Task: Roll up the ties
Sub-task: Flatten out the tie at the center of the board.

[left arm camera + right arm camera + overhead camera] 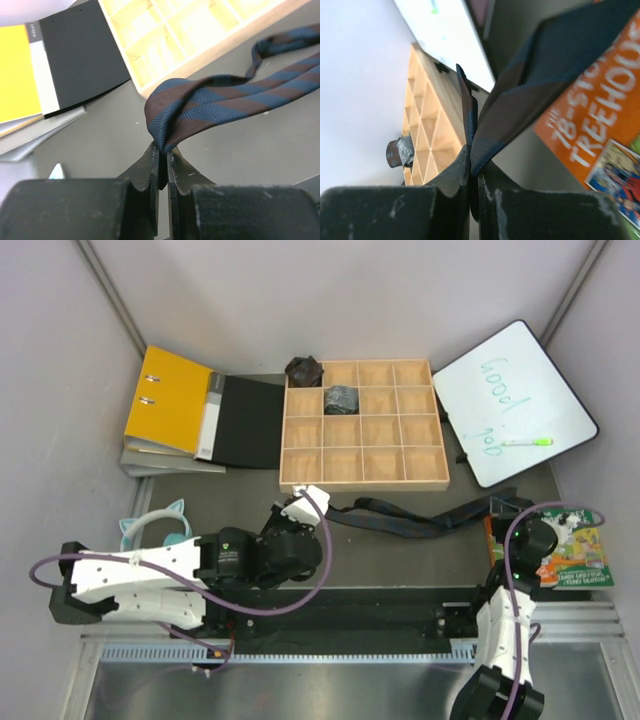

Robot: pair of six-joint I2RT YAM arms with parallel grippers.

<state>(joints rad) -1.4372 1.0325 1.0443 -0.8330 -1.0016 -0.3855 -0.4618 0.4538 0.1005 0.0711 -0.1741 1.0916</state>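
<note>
Pinching the tie at either end with left gripper and right gripper, fingers closed on cloth; strung out before the tray, probably to straighten it for rolling.

1. The white rectangular whiteboard at the far right bears the green handwritten words "good job".
2. The orange paperback book at the near right shows white letters "78-STO" and "TREEHOU", both cut off.
</note>
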